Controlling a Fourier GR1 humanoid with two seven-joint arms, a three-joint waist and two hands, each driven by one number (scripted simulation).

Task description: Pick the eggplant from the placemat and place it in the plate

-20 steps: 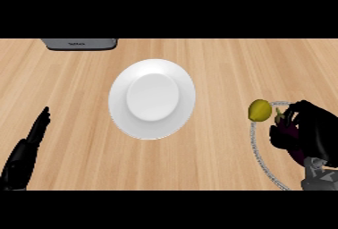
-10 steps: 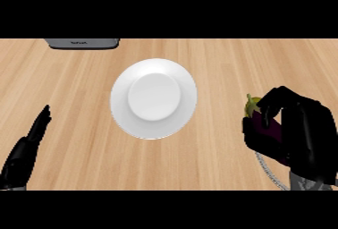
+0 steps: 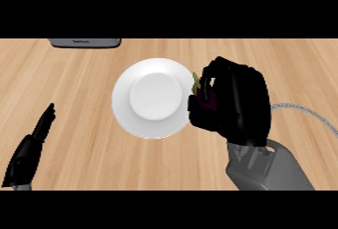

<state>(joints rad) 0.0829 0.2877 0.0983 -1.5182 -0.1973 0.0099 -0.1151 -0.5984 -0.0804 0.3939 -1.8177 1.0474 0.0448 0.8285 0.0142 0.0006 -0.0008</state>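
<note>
A white plate [image 3: 153,98] lies in the middle of the wooden counter. My right hand [image 3: 234,105] hovers at the plate's right rim with its fingers curled round the eggplant [image 3: 206,97]. Only a strip of dark purple skin and a bit of green stem show between the fingers. The placemat [image 3: 310,114] shows as a thin grey edge on the right, behind the hand. My left hand [image 3: 30,150] rests open at the lower left, fingers straight and pointing up, well away from the plate.
A grey object [image 3: 84,42] sits at the counter's far edge, upper left. Bare wood surrounds the plate on the left and in front.
My right hand has lifted the eggplant off the placemat and carried it left, up to the plate's right rim. The left hand has stayed put.
</note>
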